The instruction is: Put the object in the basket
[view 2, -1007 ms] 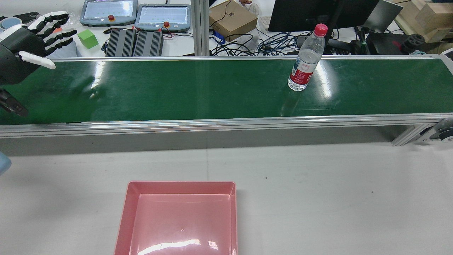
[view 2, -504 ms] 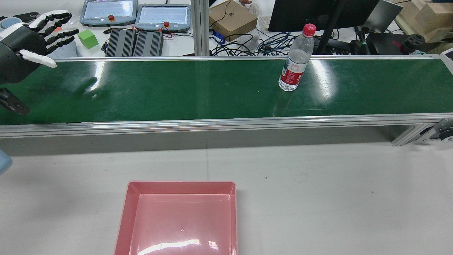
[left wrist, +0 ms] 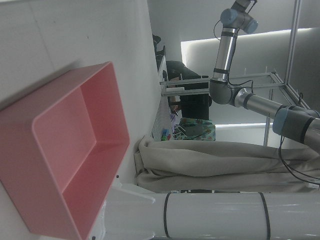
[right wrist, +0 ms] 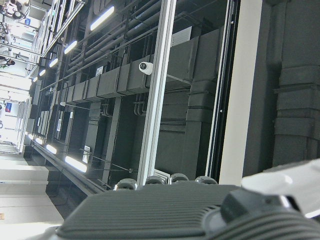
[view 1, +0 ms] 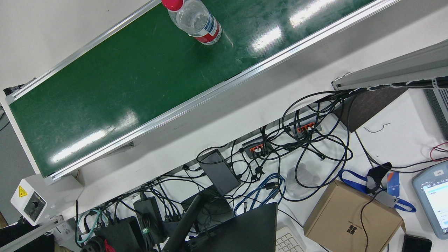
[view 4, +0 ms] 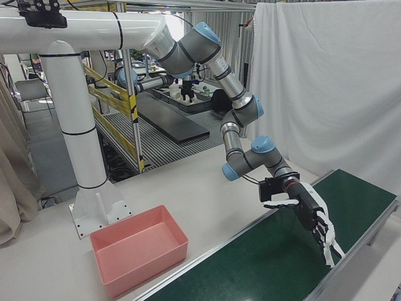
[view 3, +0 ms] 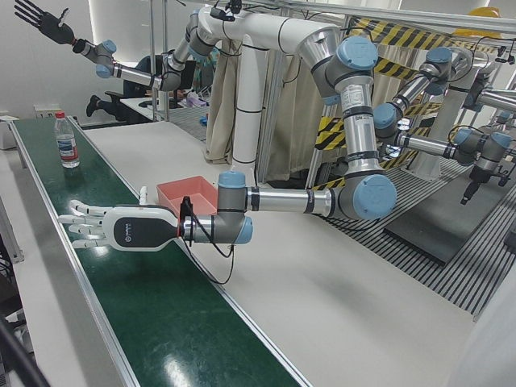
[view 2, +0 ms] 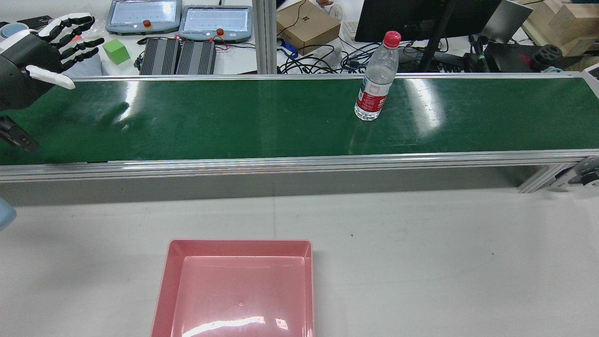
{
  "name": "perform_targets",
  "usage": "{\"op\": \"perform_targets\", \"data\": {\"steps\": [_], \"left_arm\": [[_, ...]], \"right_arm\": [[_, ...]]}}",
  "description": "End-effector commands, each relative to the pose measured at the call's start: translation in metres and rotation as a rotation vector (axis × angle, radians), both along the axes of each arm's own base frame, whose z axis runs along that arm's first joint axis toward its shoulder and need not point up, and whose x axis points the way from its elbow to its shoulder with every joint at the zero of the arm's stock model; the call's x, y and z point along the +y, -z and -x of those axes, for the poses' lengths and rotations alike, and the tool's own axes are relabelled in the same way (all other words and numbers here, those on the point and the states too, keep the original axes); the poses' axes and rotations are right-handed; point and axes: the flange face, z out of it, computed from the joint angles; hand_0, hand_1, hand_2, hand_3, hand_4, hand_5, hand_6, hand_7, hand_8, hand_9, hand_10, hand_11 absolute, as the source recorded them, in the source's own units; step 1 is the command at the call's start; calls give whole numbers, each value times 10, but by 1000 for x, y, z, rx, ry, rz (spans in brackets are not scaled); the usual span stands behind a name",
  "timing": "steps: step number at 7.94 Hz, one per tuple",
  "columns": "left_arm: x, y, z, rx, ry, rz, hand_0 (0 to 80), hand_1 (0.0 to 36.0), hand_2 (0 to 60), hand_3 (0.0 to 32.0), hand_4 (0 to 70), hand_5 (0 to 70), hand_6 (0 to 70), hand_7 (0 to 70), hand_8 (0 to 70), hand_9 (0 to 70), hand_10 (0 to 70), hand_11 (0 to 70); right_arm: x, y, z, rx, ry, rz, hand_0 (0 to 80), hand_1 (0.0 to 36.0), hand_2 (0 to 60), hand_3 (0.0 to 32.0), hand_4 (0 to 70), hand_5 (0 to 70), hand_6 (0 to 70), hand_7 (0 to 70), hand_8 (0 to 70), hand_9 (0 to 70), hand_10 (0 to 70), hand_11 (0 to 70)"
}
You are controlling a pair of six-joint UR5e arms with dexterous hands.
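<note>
Green conveyor belt runs across your far side, beyond the desk. Your rear view shows the pink basket near you; the front view misses it. Clear, red-capped, red-labelled bottle stands upright on the belt's right half. Left hand hovers spread, empty. Right hand is raised, fingers apart.

Bottle stands upright on the conveyor belt, right of centre in the rear view, near the middle of the belt's width. Left hand hovers over the belt's left end — well apart from the bottle. Basket sits on the table before the belt, left of centre — nothing in it.
</note>
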Motion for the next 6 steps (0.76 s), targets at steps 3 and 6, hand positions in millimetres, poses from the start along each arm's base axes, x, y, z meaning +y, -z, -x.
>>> {"op": "perform_targets", "data": {"steps": [3, 6], "left_arm": [[0, 0, 1, 1, 0, 0, 593, 119, 0, 104, 0, 254, 50, 17, 101, 112, 41, 79], [2, -7, 2, -15, -2, 28, 603, 131, 0, 104, 0, 247, 51, 15, 99, 109, 38, 76]], "right_arm": [[0, 0, 0, 0, 0, 0, 0, 0, 0, 0, 0, 0, 0, 0, 0, 0, 0, 0], [0, 0, 0, 0, 0, 0, 0, 0, 0, 0, 0, 0, 0, 0, 0, 0, 0, 0]]}}
